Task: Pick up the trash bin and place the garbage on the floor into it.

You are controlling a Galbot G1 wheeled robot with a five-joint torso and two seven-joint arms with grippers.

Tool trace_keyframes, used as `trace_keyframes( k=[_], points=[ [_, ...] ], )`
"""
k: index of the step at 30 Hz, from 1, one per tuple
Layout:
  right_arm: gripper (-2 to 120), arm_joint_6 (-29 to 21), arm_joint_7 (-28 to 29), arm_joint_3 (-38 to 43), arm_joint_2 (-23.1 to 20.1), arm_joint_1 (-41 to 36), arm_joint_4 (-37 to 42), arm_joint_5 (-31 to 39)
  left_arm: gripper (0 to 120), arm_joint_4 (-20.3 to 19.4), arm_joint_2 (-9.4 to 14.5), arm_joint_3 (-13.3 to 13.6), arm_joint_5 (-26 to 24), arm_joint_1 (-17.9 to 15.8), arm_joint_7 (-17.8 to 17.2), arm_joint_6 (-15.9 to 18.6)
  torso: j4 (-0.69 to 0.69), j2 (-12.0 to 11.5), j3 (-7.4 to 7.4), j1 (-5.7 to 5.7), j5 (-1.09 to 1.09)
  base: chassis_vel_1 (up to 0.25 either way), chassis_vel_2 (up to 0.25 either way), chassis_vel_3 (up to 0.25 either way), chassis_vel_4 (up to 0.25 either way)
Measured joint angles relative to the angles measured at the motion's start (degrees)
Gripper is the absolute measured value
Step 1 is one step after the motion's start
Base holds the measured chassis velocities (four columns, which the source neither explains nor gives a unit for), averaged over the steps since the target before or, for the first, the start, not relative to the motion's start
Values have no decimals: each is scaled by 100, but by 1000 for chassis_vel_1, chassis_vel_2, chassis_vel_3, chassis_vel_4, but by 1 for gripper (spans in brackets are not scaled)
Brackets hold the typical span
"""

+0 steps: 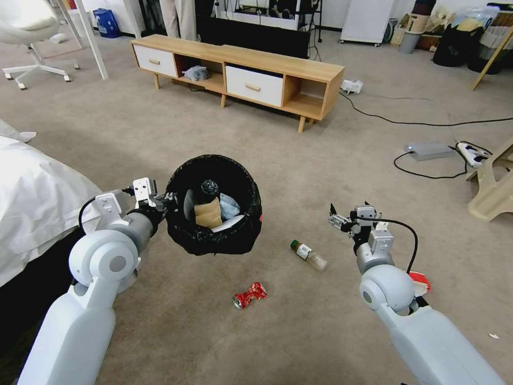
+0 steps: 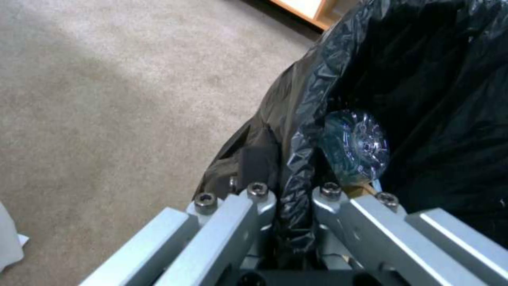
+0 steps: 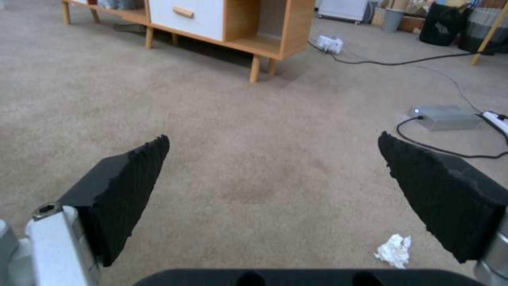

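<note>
Now the left gripper pinches the crinkled black-lined trash bin; right gripper gapes empty.

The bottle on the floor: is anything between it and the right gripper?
Nothing visible. The right gripper hangs open above bare carpet, and the bottle lies just beside it, uncovered. The can lies apart.

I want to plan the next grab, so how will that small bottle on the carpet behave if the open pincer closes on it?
The bottle lies on its side on the carpet and looks round, so a nudge may roll it. It looks clear and empty, so probably light. Its smooth plastic may slip or buckle between the right pincer pads.
</note>
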Motion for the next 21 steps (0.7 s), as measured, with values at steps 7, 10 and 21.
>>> trace_keyframes(
  k=[7,10,21],
  points=[
    [100,6,-5,16,-1,-4,-8,-17,0,12,-9,5,8,-2,2,-11,-3,0,0,0,0,0,0,0,0],
    [100,-3,-6,-15,-1,-3,-9,-7,0,16,-9,5,6,-3,6,-13,-3,0,0,0,0,0,0,0,0],
    [100,-147,13,-210,16,1,32,118,0,16,-12,5,-1,-2,50,14,-4,0,0,0,0,0,0,0,0]
  ],
)
